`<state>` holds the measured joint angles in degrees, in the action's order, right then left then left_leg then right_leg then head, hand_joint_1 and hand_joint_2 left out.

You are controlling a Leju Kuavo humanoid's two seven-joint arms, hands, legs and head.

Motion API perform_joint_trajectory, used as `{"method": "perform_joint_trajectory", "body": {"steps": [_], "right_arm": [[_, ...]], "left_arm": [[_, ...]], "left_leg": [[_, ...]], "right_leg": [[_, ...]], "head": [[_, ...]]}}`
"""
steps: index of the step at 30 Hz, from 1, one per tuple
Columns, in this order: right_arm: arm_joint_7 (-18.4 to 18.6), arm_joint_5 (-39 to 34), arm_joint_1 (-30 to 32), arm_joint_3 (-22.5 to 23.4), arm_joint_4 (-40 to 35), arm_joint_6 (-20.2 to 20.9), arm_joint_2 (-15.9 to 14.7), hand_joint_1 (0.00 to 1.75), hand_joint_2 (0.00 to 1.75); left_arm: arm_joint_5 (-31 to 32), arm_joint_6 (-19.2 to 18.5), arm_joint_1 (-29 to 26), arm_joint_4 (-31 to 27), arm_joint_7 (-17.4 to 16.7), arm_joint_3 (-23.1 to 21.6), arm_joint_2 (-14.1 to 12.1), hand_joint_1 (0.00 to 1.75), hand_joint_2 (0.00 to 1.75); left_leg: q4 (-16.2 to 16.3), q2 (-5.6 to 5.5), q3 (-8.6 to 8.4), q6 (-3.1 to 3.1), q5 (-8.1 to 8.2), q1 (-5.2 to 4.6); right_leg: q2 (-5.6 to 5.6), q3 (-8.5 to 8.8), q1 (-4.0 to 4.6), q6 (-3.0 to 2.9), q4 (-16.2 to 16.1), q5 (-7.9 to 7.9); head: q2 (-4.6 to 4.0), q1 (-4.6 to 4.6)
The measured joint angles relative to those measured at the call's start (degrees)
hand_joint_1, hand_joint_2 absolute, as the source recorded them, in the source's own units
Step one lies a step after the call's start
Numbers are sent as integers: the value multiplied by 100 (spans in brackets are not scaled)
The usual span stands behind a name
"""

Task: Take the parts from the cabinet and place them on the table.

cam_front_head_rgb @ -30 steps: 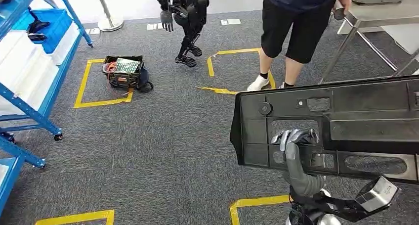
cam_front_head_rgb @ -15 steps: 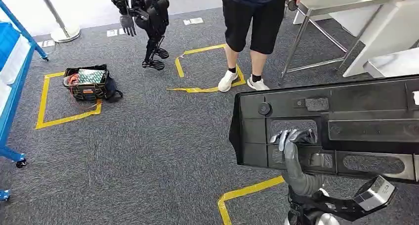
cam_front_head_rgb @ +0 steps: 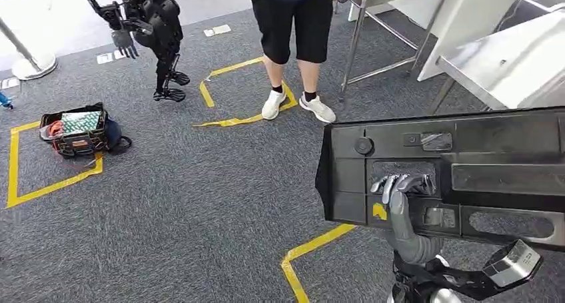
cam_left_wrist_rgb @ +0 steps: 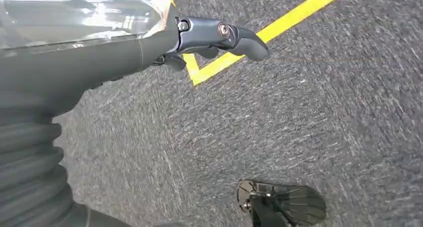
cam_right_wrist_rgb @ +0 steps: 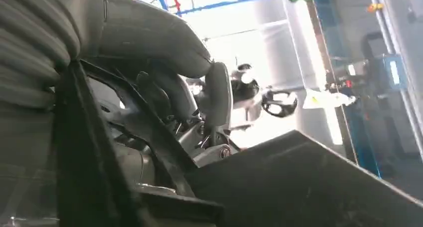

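Panel (cam_front_head_rgb: 460, 176) carried toward table (cam_front_head_rgb: 513, 63).
Right hand (cam_front_head_rgb: 400, 186) hooks its fingers through a cutout for carrying; left hand is empty.

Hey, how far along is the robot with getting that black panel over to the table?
Done: the black panel is out of the cabinet and off the ground. In hand: the right robot hand grips it through a cutout, carrying it above the grey carpet. Left: it is not yet set on the metal table ahead to the right.
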<state>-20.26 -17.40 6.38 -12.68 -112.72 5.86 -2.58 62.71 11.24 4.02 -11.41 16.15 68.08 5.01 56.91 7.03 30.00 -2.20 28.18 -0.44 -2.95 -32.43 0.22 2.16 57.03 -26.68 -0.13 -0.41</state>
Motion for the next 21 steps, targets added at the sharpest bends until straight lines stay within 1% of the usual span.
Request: {"method": "perform_joint_trajectory", "body": {"steps": [1, 2, 3, 4, 5, 6, 7, 8, 9, 10, 11, 12, 13, 14, 15, 16, 17, 18, 19, 20, 21], "right_arm": [[-11, -4, -7, 4, 0, 2, -2, 175, 175], [-35, -15, -4, 7, 0, 7, -2, 175, 175], [-61, -42, -30, 13, 2, 13, -11, 175, 175], [-63, -53, -43, 13, 11, 17, -11, 175, 175], [-70, -57, -42, 13, 20, 24, -11, 175, 175], [-79, -70, -36, 15, 33, 28, -17, 175, 175], [-83, -72, -32, 15, 46, 28, -22, 175, 175], [-87, -72, -31, 15, 55, 31, -26, 175, 175], [-96, -72, -29, 15, 55, 31, -28, 175, 175], [-105, -74, -30, 15, 55, 31, -28, 175, 175], [-116, -79, -31, 15, 55, 31, -31, 175, 175], [-120, -83, -31, 18, 55, 31, -31, 175, 175], [-122, -83, -44, 15, 55, 31, -35, 175, 175], [-125, -83, -31, 15, 55, 31, -37, 175, 175], [-127, -83, -18, 15, 55, 31, -37, 175, 175], [-129, -83, -12, 15, 55, 31, -46, 175, 175], [-133, -83, -4, 18, 55, 31, -66, 175, 175], [-144, -85, -8, 22, 55, 13, -79, 175, 175], [-149, -81, -13, 20, 52, 9, -76, 175, 175], [-153, -81, -8, 20, 52, 0, -81, 175, 175], [-153, -81, 0, 20, 55, -4, -85, 175, 175]], "left_arm": [[0, 9, 6, 0, 0, 0, 2, 0, 175], [2, 20, 14, 0, 0, 0, -11, 0, 175], [9, 33, 11, 0, 0, 0, -7, 0, 175], [15, 33, 6, 2, -2, -2, 0, 0, 175], [15, 35, -3, 2, -2, -2, 0, 0, 175], [15, 37, -12, 2, -2, 0, 0, 0, 175], [15, 37, -17, 2, -4, 0, 0, 0, 175], [13, 39, -17, 2, -4, 0, 0, 0, 175], [15, 44, -16, 2, -4, 0, -2, 0, 175], [15, 46, -15, 2, -4, 0, -9, 0, 175], [15, 46, -15, 4, -2, 0, -11, 0, 175], [20, 46, -13, 9, -2, -2, -7, 0, 175], [20, 48, -16, 11, -2, -2, -7, 0, 175], [24, 48, -16, 13, -4, -2, -7, 0, 175], [24, 48, -15, 13, -4, -2, -7, 0, 175], [24, 48, -13, 13, 0, -2, -4, 0, 175], [24, 48, -1, 13, 2, -2, -2, 0, 175], [24, 48, -1, 13, 13, -2, -9, 0, 175], [26, 48, -7, 13, 24, -2, -15, 0, 175], [26, 44, -17, 13, 28, -2, -15, 0, 175], [28, 30, -28, 13, 31, -2, -15, 0, 175]], "left_leg": [[1, 68, -11, 42, 22, -2], [112, -162, 34, 87, 120, 41], [377, -448, 134, 100, 328, 57], [815, -618, 331, 119, 591, 73], [1279, -687, 548, 135, 809, 83], [1678, -713, 745, 148, 950, 87], [1821, -720, 822, 154, 935, 92], [1705, -721, 778, 156, 790, 104], [1320, -725, 595, 158, 508, 125], [811, -764, 352, 165, 224, 156], [294, -942, 107, 188, -15, 204], [144, -1223, 36, 225, 89, 215], [130, -1198, 62, 200, 74, 210], [137, -1129, 67, 175, 70, 166], [143, -1065, 69, 130, 57, 139], [118, -994, 71, 83, 26, 139], [75, -899, 73, 17, -17, 161], [66, -845, 85, -35, -22, 146], [67, -764, 100, -59, -30, 132], [68, -684, 112, -65, -32, 115], [70, -595, 126, -70, -33, 96]], "right_leg": [[70, 16, -44, -48, -38, 30], [154, 68, -131, -93, -70, 61], [200, 56, -133, -152, -70, 87], [252, 41, -132, -177, -70, 95], [318, 28, -130, -178, -70, 96], [398, 17, -126, -176, -63, 99], [466, 18, -125, -172, -59, 102], [539, 26, -126, -169, -53, 103], [620, 36, -133, -161, -45, 105], [701, 46, -145, -154, -28, 105], [768, 44, -152, -143, -2, 100], [823, -1, -93, -79, 33, 92], [890, -47, -107, -40, 57, 103], [932, -81, -125, 10, 42, 133], [1007, -101, -159, 59, 12, 166], [1073, -149, -135, 99, 1, 187], [861, -201, -148, 100, 80, 147], [563, -311, -107, 62, 300, 14], [434, -500, -106, 26, 691, -181], [388, -715, -107, 0, 1168, -380], [372, -922, -109, -10, 1636, -542]], "head": [[0, 11], [0, -9], [0, -21], [0, -46], [0, -53], [0, -50], [0, -53], [0, -50], [0, -55], [0, -50], [0, -53], [0, -50], [2, -42], [0, -42], [0, -48], [0, -44], [0, -44], [0, -9], [0, 26], [0, 26], [0, 24]]}}
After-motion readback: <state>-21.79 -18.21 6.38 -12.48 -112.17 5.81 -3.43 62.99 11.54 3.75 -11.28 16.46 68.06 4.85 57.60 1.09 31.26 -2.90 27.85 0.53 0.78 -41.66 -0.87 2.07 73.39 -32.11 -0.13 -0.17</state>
